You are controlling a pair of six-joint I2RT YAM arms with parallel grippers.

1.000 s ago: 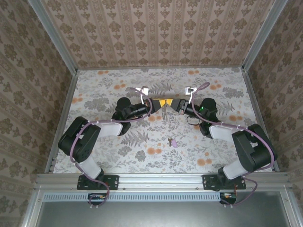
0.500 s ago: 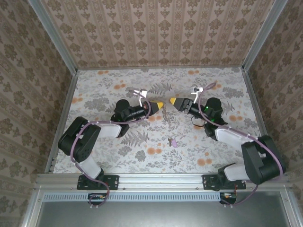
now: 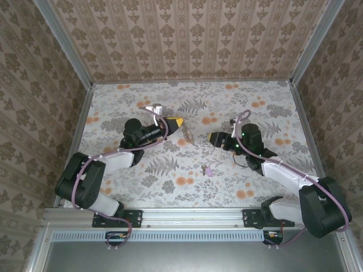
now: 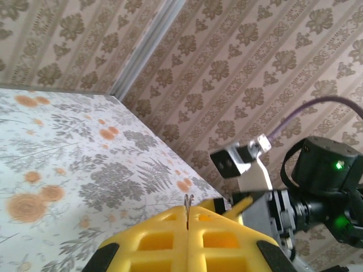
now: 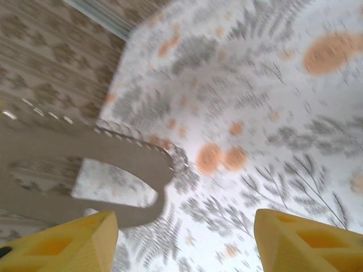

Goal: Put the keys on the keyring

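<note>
Floral tabletop: L tool clamps keyring, R tool spread; key loose.

Left fingers pressed together, right fingers spread apart

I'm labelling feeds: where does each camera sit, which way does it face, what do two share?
Top external: above and behind, looking down on the floral table; left arm and right arm show.
Left wrist: behind the shut yellow left hand, facing the right arm.
Right wrist: behind the open right hand, facing the table.
Top and right wrist share the brownish-grey oval keyring.
</note>
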